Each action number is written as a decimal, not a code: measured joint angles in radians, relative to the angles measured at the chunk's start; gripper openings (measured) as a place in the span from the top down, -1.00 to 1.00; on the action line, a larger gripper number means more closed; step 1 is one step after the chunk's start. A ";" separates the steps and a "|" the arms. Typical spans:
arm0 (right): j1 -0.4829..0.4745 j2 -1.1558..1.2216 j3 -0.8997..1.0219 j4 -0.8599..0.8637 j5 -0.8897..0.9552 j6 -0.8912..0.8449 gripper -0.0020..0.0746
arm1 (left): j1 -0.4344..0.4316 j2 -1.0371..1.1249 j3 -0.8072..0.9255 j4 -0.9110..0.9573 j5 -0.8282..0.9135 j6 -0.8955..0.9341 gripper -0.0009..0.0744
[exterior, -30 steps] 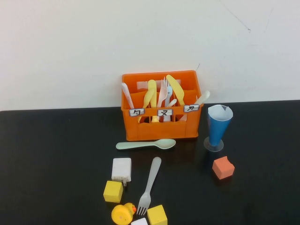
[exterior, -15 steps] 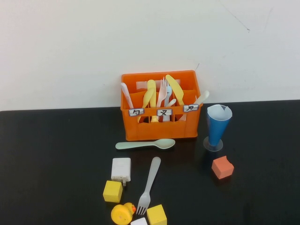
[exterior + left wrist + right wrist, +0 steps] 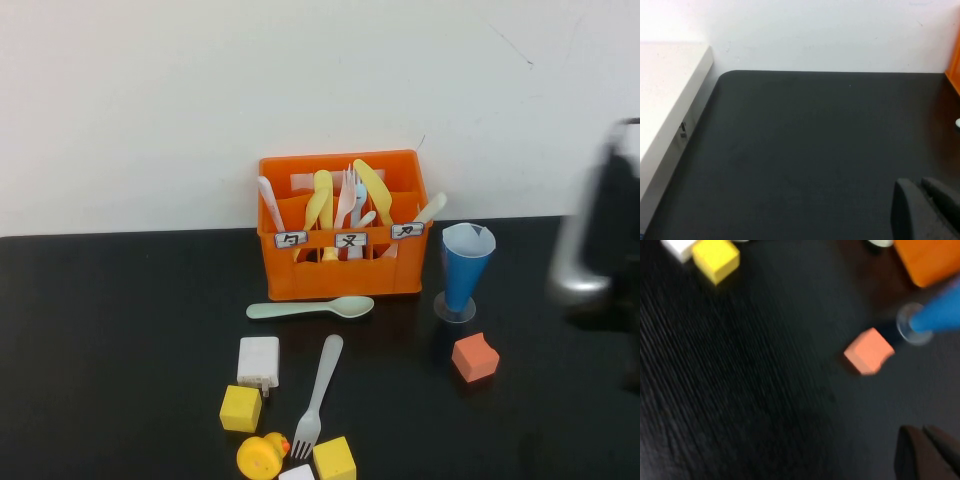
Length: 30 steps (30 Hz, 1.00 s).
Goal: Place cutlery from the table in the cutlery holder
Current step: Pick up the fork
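1. The orange cutlery holder (image 3: 343, 226) stands at the centre of the high view against the white wall, on the black desk (image 3: 120, 340). Yellow and white utensils stick up out of it; which compartment each sits in is hard to tell.
2. The mint-green spoon (image 3: 311, 309) lies flat on the desk just in front of the holder, bowl toward the right of the frame, not touching it.
3. The grey fork (image 3: 318, 396) lies lower in the frame, tilted, its tines down between a yellow duck (image 3: 263, 456) and a yellow cube (image 3: 335, 459). The cube and a white piece beside it are cut off by the bottom edge.
4. A white block (image 3: 259, 362) and a second yellow cube (image 3: 241, 408) sit left of the fork.
5. A blue paper cone cup (image 3: 466, 266) stands right of the holder, with an orange-red cube (image 3: 475, 357) below it in the frame.
6. The right arm (image 3: 600, 250) shows only as a dark, smeared shape at the right edge of the high view. The right claw (image 3: 930, 452) is a dark shape in the lower right corner of its wrist view, above the desk near the orange-red cube; I cannot tell whether it is apart or together.
7. The left claw (image 3: 925, 207) appears only as a dark corner at the lower right of its wrist view, over bare desk; its state cannot be told either. A sliver of the holder is cut off at that view's right edge.
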 joint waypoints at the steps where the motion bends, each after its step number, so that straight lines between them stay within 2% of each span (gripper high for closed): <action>1: 0.032 0.044 -0.023 -0.020 0.000 0.000 0.95 | 0.000 0.000 0.000 0.000 0.000 0.000 0.98; 9: 0.188 0.349 -0.254 -0.064 0.009 0.001 0.95 | 0.000 0.000 0.000 0.000 0.000 0.000 0.98; 21: 0.283 0.668 -0.568 -0.061 0.141 0.106 0.92 | 0.000 0.000 0.000 0.000 0.000 0.000 0.98; 24: 0.295 0.725 -0.624 -0.059 0.154 0.205 0.76 | 0.000 0.000 0.000 0.000 0.000 0.000 0.98; 30: 0.299 0.847 -0.744 -0.029 0.165 0.573 0.12 | 0.000 0.000 0.000 0.000 0.000 0.000 0.98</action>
